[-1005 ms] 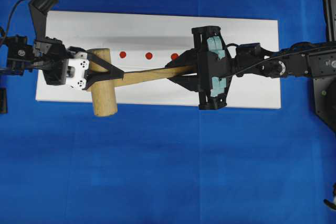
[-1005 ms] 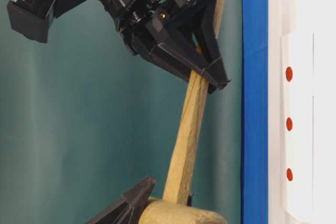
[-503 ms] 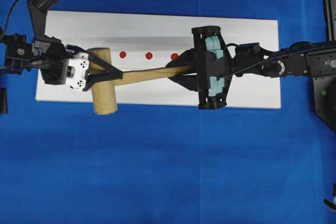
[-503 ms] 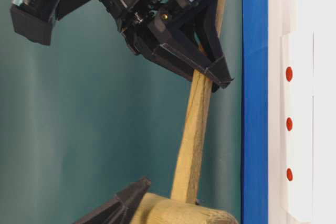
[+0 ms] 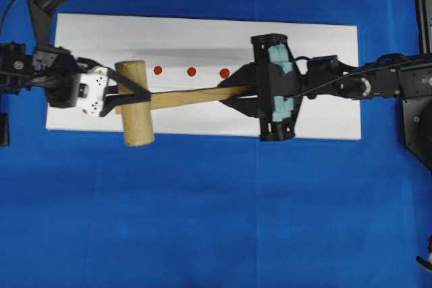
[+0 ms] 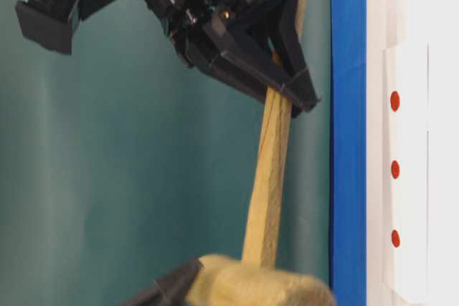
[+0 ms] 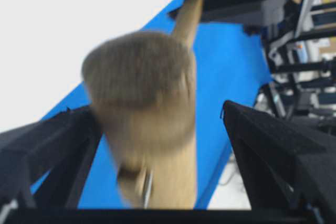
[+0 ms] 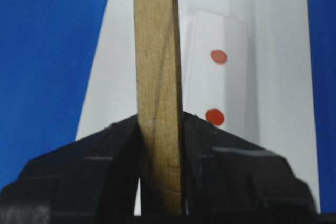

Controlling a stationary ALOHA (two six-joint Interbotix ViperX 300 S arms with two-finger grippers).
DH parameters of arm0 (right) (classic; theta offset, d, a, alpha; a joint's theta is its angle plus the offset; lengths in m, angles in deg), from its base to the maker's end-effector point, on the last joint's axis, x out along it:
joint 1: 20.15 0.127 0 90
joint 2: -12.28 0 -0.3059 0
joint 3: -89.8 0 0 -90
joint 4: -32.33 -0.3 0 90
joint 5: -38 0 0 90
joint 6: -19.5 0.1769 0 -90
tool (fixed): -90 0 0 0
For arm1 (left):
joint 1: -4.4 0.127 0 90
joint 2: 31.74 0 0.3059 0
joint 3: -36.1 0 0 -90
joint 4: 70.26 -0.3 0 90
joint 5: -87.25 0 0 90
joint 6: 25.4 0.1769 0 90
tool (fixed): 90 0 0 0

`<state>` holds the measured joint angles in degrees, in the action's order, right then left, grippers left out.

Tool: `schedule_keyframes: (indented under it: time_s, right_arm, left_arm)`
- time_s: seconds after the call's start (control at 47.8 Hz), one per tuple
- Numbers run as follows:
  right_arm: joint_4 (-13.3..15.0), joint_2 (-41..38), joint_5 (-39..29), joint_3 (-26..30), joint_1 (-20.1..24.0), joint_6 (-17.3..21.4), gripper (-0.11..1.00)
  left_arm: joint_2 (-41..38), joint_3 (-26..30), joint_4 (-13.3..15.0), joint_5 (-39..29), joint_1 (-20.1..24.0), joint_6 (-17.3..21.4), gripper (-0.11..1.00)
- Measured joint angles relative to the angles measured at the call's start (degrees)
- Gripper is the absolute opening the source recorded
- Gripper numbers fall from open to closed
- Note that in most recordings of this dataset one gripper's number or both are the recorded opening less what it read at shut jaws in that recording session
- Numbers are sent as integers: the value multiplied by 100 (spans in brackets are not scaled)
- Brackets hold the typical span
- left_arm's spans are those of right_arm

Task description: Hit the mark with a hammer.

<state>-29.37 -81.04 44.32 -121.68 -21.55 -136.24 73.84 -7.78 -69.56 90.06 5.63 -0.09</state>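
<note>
Right gripper [image 5: 233,94] clamped on the handle of the hammer [image 5: 177,100], fingers pressed flat on both sides in the right wrist view; the handle runs from there toward 9 o'clock in the overhead view, ending in the head, which lies across the lower edge of the white board [image 5: 324,45]. Left gripper [image 5: 132,94] spread wide, jaws either side of the hammer head with a clear gap at the right jaw in the left wrist view; the mark [image 5: 191,71] at 12 o'clock of the handle, uncovered, middle of three red dots
</note>
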Motion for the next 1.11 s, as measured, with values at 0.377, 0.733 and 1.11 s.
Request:
schedule_keyframes:
  time_s: [0.377,0.733,1.11]
  right_arm:
    - [-272,606,-9,-562,-35,18,9]
    - [-334,650,0,-598,-35,26,9]
    - [-914,536,141,-527,510,422,9]
  left_arm:
    - [984,-562,9,-598,-9,-9,92]
    - [1617,-765,9,-1204,-9,53,92]
    - [1617,-773,-97,-1116,272,2206,92]
